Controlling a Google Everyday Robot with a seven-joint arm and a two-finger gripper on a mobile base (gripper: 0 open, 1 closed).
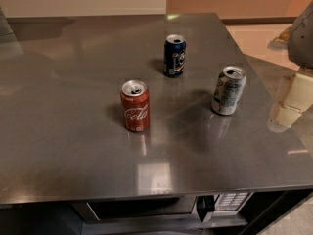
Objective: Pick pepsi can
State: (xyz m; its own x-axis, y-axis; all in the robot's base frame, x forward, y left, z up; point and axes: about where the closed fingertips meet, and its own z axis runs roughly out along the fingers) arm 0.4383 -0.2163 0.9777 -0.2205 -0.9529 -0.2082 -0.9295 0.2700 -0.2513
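The pepsi can (174, 56), dark navy blue with a round logo and a silver top, stands upright on the grey tabletop (73, 106), toward the back middle. My gripper (292, 102), a cream-coloured piece under a grey arm part (303, 33), is at the right edge of the view, beyond the table's right side. It is well to the right of the pepsi can and a little nearer the front, and it holds nothing that I can see.
A red Coca-Cola can (135, 105) stands upright in front and left of the pepsi can. A silver-white can with dark print (228, 90) stands to the right, between the pepsi can and my gripper. A microwave (166, 207) sits under the table's front edge.
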